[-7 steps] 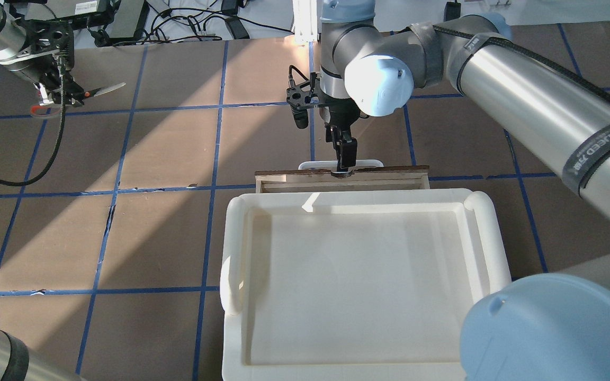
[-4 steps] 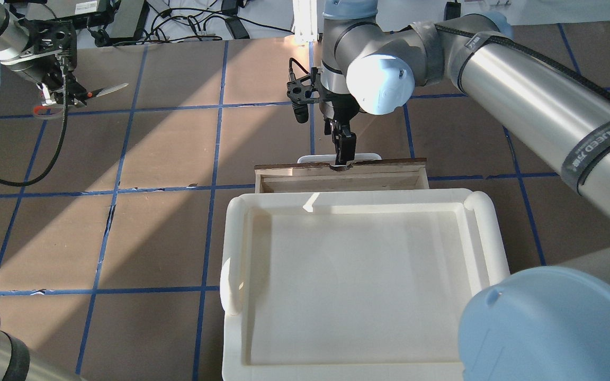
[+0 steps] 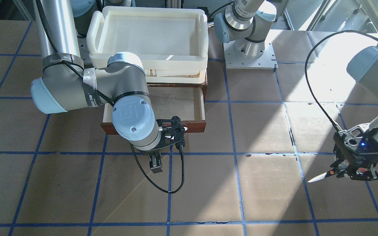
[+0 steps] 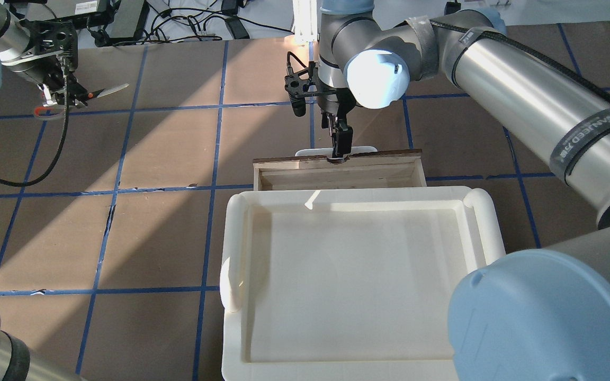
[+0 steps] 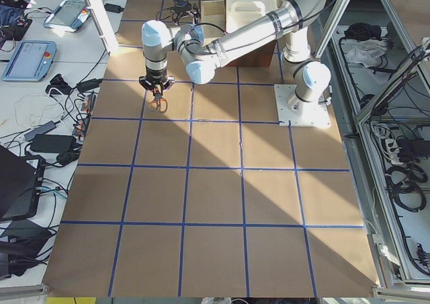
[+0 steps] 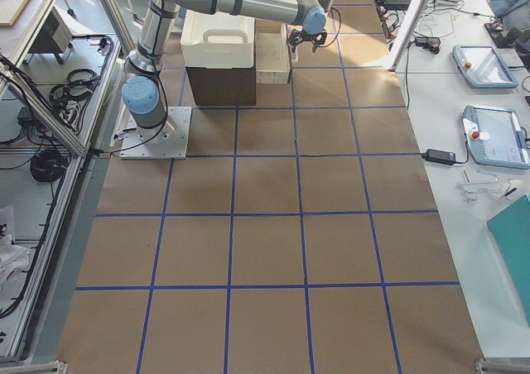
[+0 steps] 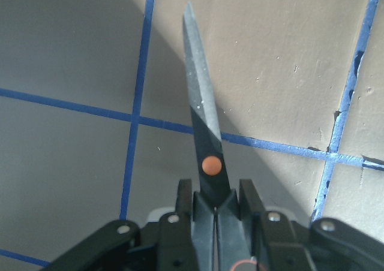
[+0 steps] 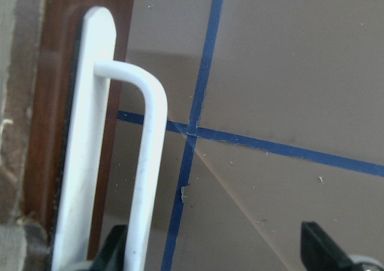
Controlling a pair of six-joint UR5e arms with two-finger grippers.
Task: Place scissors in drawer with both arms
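The scissors [image 4: 105, 91] are in my left gripper [image 4: 60, 94], held above the table at the far left, blades pointing towards the middle. The left wrist view shows the dark blades [image 7: 201, 127] sticking out from the shut fingers. In the front-facing view the scissors [image 3: 320, 177] and the left gripper [image 3: 353, 170] are at the right. The reddish-brown drawer [image 4: 389, 155] stands partly out from under the tray, its pale inside [image 3: 182, 105] empty. My right gripper [image 4: 338, 151] is open at the white bar handle [image 8: 147, 163]. One finger [image 8: 117, 250] sits between the bar and the drawer front.
A large cream-white tray [image 4: 233, 238] sits on top of the cabinet, above the drawer's rear part. Brown table with blue tape lines all round. Cables and power bricks [image 4: 125, 16] lie beyond the table's far edge. The right arm [image 4: 522, 95] spans the right half.
The drawer has slid further out, away from the robot, with the right gripper moving along at its handle. The left gripper with the scissors has hardly moved.
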